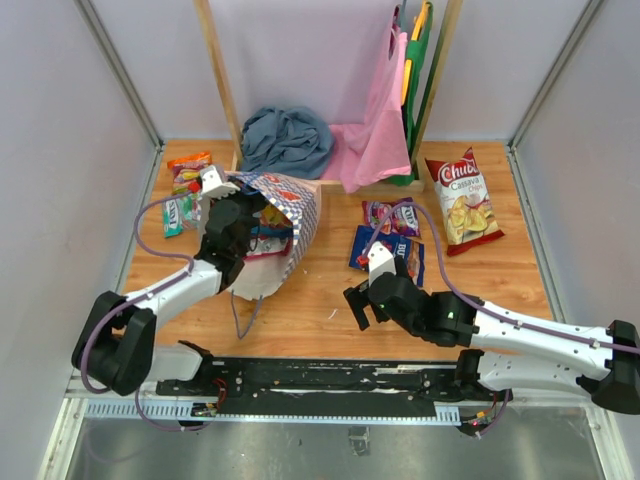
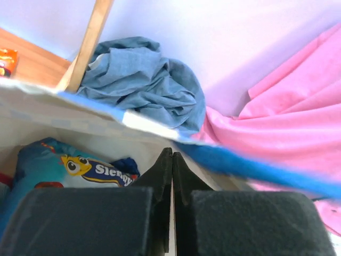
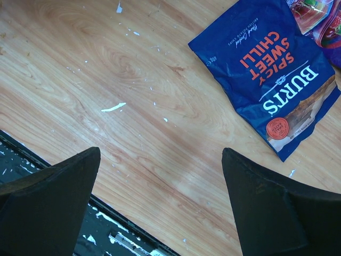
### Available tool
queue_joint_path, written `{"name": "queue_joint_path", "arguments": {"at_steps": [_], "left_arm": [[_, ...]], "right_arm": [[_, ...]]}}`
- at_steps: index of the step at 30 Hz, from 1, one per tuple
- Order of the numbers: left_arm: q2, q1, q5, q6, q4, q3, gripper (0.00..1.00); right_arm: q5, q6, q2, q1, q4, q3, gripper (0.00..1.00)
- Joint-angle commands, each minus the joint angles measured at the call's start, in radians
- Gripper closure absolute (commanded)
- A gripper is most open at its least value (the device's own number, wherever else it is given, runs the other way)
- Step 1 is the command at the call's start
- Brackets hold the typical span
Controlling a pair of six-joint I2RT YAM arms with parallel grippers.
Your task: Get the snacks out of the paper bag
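The paper bag point(image 1: 295, 215) lies on its side at the left of the table point(image 1: 310, 318), its mouth turned toward the left arm. Packets point(image 1: 268, 232) show in the mouth. The left wrist view shows a blue packet point(image 2: 58, 165) lying against the bag's pale inner wall point(image 2: 64, 114).

The left claw point(image 1: 232, 228) is at the mouth. Its fingers point(image 2: 162, 170) are pressed together, and the bag's blue-edged rim passes just beyond their tips, with nothing held between them.

Left of the bag, on the table, lie an orange packet point(image 1: 188, 163) and a teal packet point(image 1: 172, 215). Right of the bag lie a dark blue bag point(image 1: 385, 250) point(image 3: 272, 80) and, just behind it, a magenta packet point(image 1: 392, 215). Farther right is the red-and-white chip bag point(image 1: 463, 200).

The right claw point(image 1: 362, 303) point(image 3: 160, 154) hangs above bare table right of the paper bag and just nearer the bases than the dark blue bag. Its jaws are spread wide and hold nothing.

Behind the paper bag a grey-blue cloth point(image 1: 287, 140) point(image 2: 144, 80) is heaped against a wooden frame point(image 1: 220, 80), with a pink cloth point(image 1: 375, 140) point(image 2: 287, 117) beside it to the right.
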Motion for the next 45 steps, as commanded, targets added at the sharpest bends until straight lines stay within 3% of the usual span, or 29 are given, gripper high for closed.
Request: {"name": "queue_joint_path", "arguments": {"at_steps": [1, 2, 3, 4, 5, 7, 12, 17, 22, 31, 45], "left_arm": [[-0.078, 0.010, 0.036, 0.052, -0.066, 0.019, 0.99], [-0.087, 0.012, 0.036, 0.040, -0.120, 0.032, 0.96], [-0.095, 0.012, 0.038, 0.012, -0.178, 0.045, 0.81], [-0.095, 0.012, 0.052, -0.019, -0.230, 0.055, 0.58], [-0.092, 0.012, 0.076, -0.056, -0.266, 0.054, 0.44], [-0.081, 0.012, 0.116, -0.132, -0.300, 0.025, 0.36], [-0.080, 0.012, 0.126, -0.294, -0.168, -0.145, 0.33], [-0.044, 0.012, 0.123, -0.358, -0.235, -0.132, 0.22], [-0.011, 0.019, 0.123, -0.405, -0.205, -0.144, 0.14], [0.066, 0.040, 0.170, -0.534, -0.251, -0.137, 0.19], [-0.145, 0.038, 0.163, -0.632, -0.507, -0.175, 0.19]], "right_arm": [[0.003, -0.004, -0.017, -0.015, 0.005, -0.018, 0.02], [0.003, -0.003, -0.020, -0.014, 0.007, -0.021, 0.02], [0.003, -0.004, -0.020, -0.014, 0.009, -0.023, 0.02], [0.003, -0.004, -0.020, -0.014, 0.014, -0.026, 0.02], [0.003, -0.005, -0.015, -0.015, 0.020, -0.029, 0.02], [-0.004, -0.007, 0.001, -0.015, 0.034, -0.026, 0.02], [-0.017, -0.007, 0.041, -0.015, 0.026, 0.004, 0.02], [-0.014, -0.010, 0.030, -0.014, 0.021, -0.008, 0.02], [-0.015, -0.005, 0.028, -0.016, 0.030, -0.020, 0.02], [-0.005, -0.012, 0.023, -0.016, 0.018, -0.022, 0.02], [-0.018, -0.018, 0.055, -0.016, 0.058, -0.030, 0.02]]}}
